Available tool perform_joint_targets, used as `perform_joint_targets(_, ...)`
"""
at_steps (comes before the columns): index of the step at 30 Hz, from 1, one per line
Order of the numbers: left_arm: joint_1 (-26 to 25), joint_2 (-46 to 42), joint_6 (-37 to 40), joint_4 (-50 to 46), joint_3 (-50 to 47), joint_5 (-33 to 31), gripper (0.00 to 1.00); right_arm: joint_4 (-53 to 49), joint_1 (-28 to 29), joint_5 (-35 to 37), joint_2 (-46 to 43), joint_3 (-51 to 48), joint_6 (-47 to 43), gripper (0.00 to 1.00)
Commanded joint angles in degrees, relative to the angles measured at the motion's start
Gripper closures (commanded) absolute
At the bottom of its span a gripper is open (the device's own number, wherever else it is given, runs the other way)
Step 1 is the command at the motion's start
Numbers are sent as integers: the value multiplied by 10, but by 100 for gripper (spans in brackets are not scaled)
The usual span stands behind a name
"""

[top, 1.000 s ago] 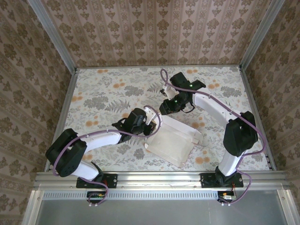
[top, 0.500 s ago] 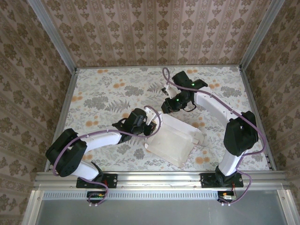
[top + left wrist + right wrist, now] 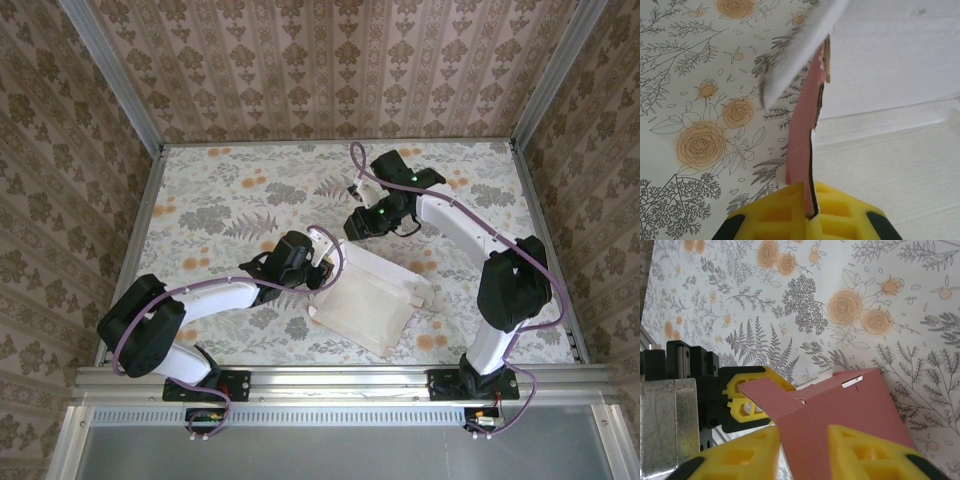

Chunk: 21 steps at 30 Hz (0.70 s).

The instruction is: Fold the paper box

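Inspecting from above, the paper box [image 3: 372,300] lies on the floral table [image 3: 215,205] at lower centre of the frame. Its pale face is up and its far side is raised off the surface.

The left gripper [image 3: 316,272] sits at the box's left edge. In the left wrist view its yellow fingers [image 3: 850,217], at bottom centre, are pressed together on the thin cardboard edge. That edge rises from between them toward the top of the frame. The pink face shows on the left of the edge, and the whitish face fills the right half of the picture.

The right gripper [image 3: 358,224] is at the box's upper left corner, just above centre frame. In the right wrist view its two yellow fingers stand apart at the bottom edge, and a pink panel of the box shows between and beyond them. Whether either finger touches the cardboard cannot be told. From that panel a pink flap runs up and left to the left gripper, seen at centre left, which pinches it.
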Motion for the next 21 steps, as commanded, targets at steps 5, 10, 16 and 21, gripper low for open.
perform_joint_targets(5, -3, 14, 1, -57, -8, -9, 100, 36, -4, -32, 14, 19, 54, 52)
perform_joint_targets(10, -4, 13, 1, -58, -8, -10, 100, 52, 8, -11, 42, 36, 96, 50)
perform_joint_targets(16, -3, 11, 1, -58, -11, -12, 100, 44, 13, 1, 74, 55, 107, 50)
perform_joint_targets(21, -3, 13, 1, -55, -12, -12, 100, 18, 17, -19, 82, 62, 80, 50)
